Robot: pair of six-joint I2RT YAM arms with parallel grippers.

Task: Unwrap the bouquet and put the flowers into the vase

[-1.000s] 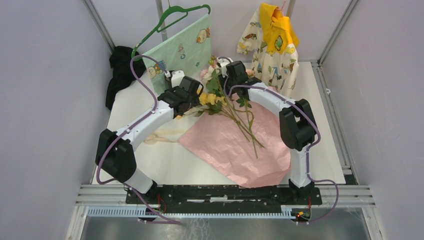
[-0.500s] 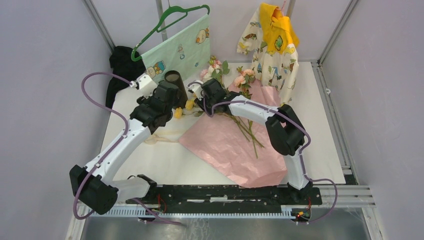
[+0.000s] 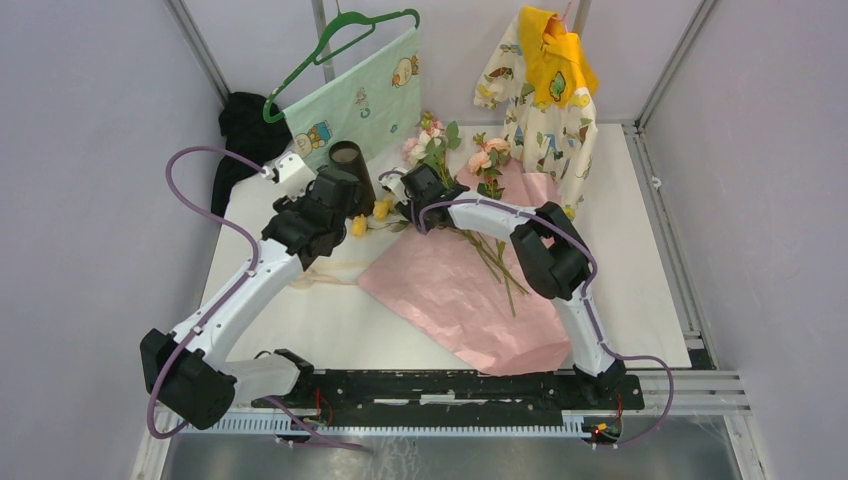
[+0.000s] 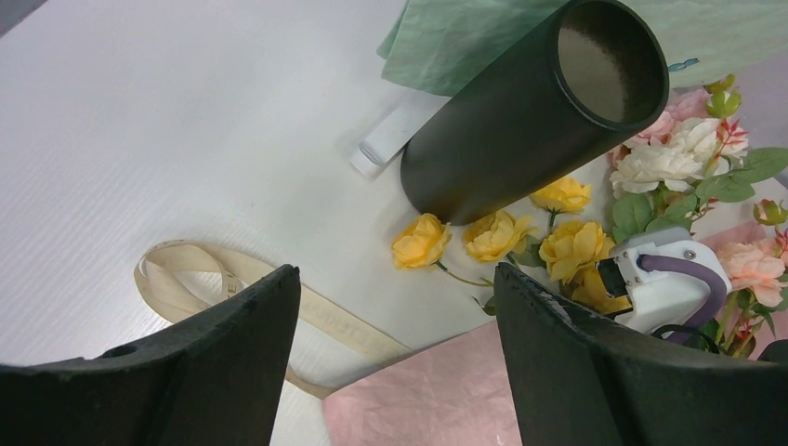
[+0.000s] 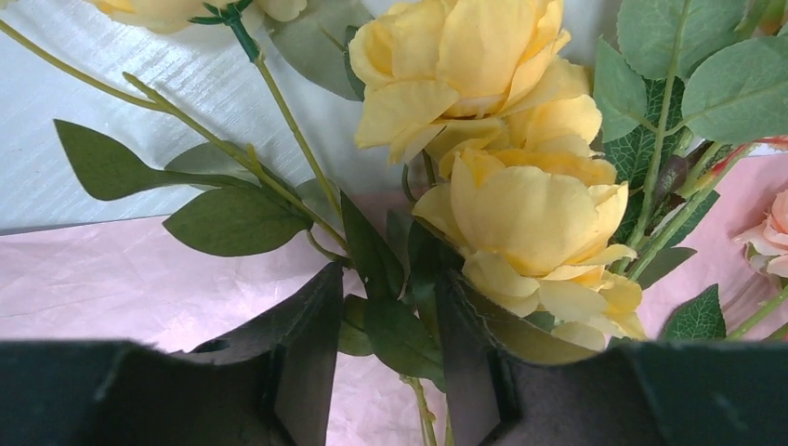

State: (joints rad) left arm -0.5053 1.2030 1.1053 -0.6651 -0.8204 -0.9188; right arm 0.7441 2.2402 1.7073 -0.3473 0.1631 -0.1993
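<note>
The black vase (image 3: 352,170) stands upright at the back left, its round mouth (image 4: 609,60) showing. My left gripper (image 3: 338,200) hovers just in front of it, open (image 4: 398,274) and empty, above the beige ribbon (image 4: 186,265) and a corner of the pink paper (image 4: 418,400). The bouquet lies unwrapped: the flowers (image 3: 495,255) rest on the spread paper (image 3: 460,300), yellow roses (image 3: 380,208) nearest the vase, pink and cream ones (image 3: 420,140) behind. My right gripper (image 3: 405,200) is low at the yellow roses (image 5: 520,186), jaws (image 5: 388,274) partly open astride leaves and a stem.
A mint cloth on a green hanger (image 3: 365,95) hangs behind the vase. A yellow-hooded child's garment (image 3: 540,90) hangs at the back right. A black cloth bundle (image 3: 240,140) sits in the back left corner. A small white object (image 4: 390,139) lies by the vase's foot.
My left arm swung out left and its gripper drew back off the yellow roses, uncovering the vase. My right gripper came left and down onto those roses, its jaws a little wider.
</note>
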